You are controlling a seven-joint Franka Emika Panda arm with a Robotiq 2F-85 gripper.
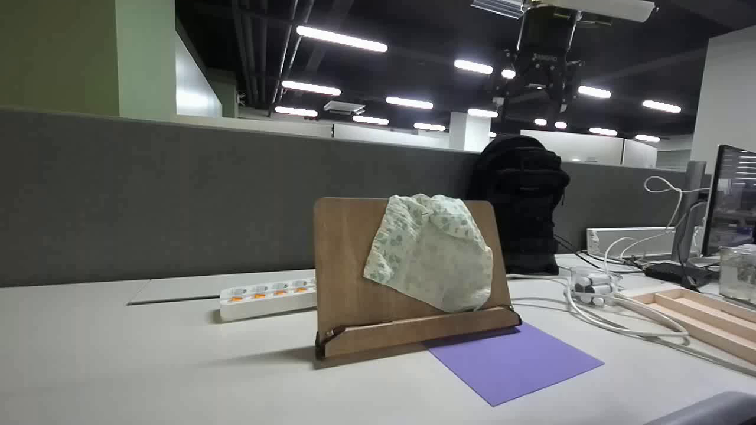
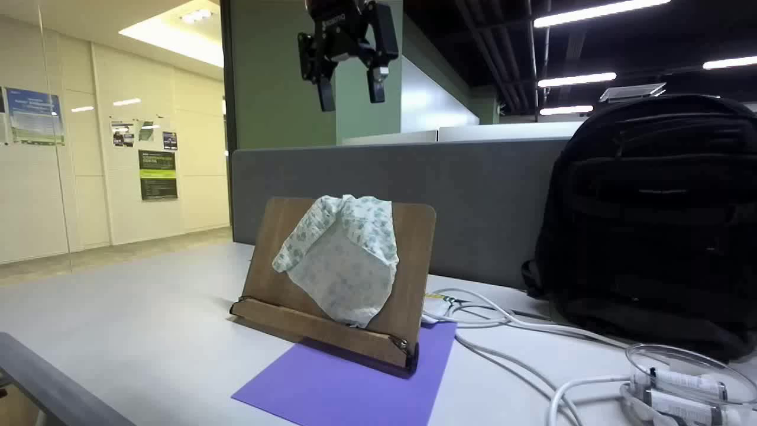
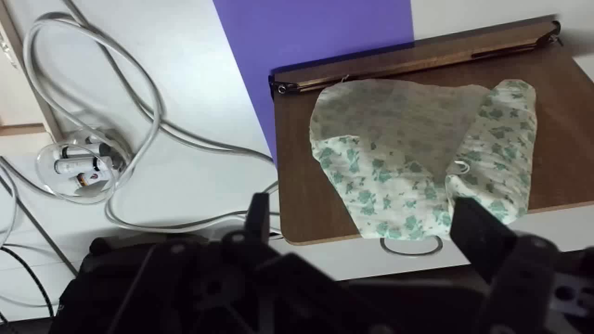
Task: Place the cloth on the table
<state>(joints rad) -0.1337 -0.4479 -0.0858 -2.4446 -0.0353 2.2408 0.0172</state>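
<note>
— What's in front of me?

— You have the cloth (image 1: 434,254) draped over the front of a tilted wooden stand (image 1: 348,265), in from the edge of the table (image 1: 147,354) that runs along the grey partition (image 1: 236,195). It's thin, crinkled fabric, off-white with a green leafy print; folded flaps show the print sharply, the panel between them only faintly. Its top reaches the stand's upper edge and its lower hem comes down to the ledge (image 1: 419,334), though you cannot tell whether they touch

— And the shapes around it?

— Your stand is smooth and brown, rounded at its upper corners, one lower end over a flat purple sheet (image 1: 520,366). Nearer the partition edge you see a long white power strip (image 1: 266,303) and a bulky black backpack (image 1: 525,206). In an exterior view a table corner shows behind the stand, where the partition ends

— What about my end effector (image 2: 352,97)?

— It's released: you have its two dark fingers (image 2: 377,92) spread wide, only air between them. It hangs higher than the cloth and well apart from it
</note>
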